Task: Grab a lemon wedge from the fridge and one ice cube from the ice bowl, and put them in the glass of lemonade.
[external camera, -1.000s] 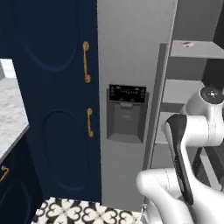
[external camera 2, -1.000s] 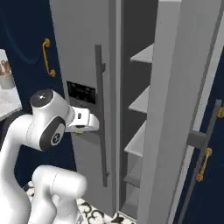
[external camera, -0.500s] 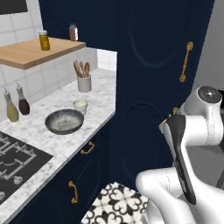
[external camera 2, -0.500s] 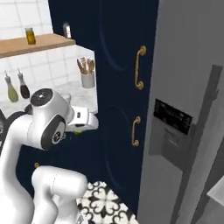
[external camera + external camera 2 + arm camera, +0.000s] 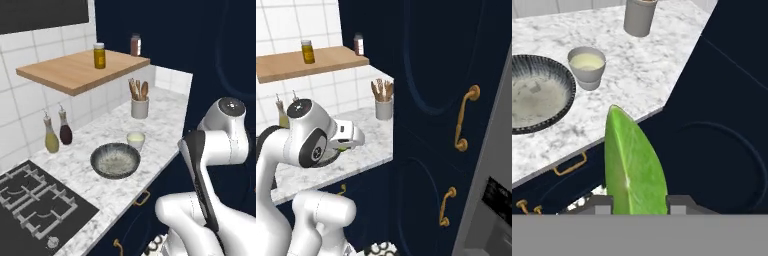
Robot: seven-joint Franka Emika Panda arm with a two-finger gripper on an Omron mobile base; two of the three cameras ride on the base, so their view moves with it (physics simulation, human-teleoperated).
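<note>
Now your base has turned from the fridge to the counter [image 5: 165, 131]; the end effector [image 5: 634, 204] is closed on the lemon wedge [image 5: 633, 165], with the glass of lemonade [image 5: 586, 66] ahead, beside the ice bowl [image 5: 568, 85].

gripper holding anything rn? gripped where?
Yes: the lemon wedge, held at its wide lower end in the gripper, its pointed tip sticking out towards the marble counter.
</note>
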